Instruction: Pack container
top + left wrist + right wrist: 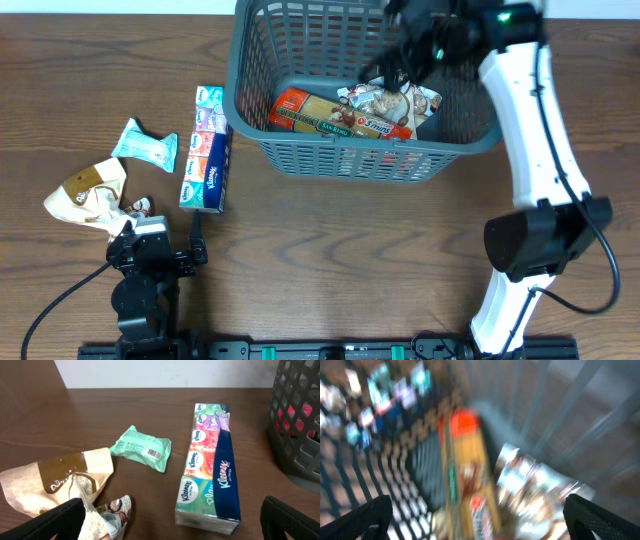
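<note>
Here, the right gripper [480,520] is seen wide open and empty over the container [345,158]; the left gripper [172,522] is spread open, empty, near a tissue pack [210,470].

Packets [345,112] in basket [330,156], tissue pack [207,150] left of it

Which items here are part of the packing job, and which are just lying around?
Job: basket, with pasta pack and foil pack inside it; tissues, green packet and brown bag on the table, likely next.
Lying about: only the arm cable.
</note>
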`<action>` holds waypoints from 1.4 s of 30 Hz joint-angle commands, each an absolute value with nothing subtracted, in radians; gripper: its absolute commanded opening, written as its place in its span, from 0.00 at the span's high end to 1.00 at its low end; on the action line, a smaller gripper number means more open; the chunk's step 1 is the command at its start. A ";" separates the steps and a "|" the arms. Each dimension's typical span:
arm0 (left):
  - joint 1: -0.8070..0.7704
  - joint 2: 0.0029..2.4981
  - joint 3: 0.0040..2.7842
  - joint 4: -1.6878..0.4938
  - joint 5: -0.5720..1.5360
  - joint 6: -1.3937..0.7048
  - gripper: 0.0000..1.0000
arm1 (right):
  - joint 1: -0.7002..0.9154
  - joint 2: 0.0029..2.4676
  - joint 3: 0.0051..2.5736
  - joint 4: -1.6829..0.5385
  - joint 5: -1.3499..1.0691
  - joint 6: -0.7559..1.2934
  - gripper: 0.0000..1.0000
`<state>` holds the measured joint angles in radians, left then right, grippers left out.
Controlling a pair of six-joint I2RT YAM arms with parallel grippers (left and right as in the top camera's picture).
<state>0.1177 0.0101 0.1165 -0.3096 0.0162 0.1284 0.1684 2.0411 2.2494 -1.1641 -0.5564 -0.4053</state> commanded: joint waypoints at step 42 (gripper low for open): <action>0.123 0.004 0.100 -0.331 0.023 0.130 0.01 | -0.558 1.992 2.878 -1.685 0.292 0.285 0.01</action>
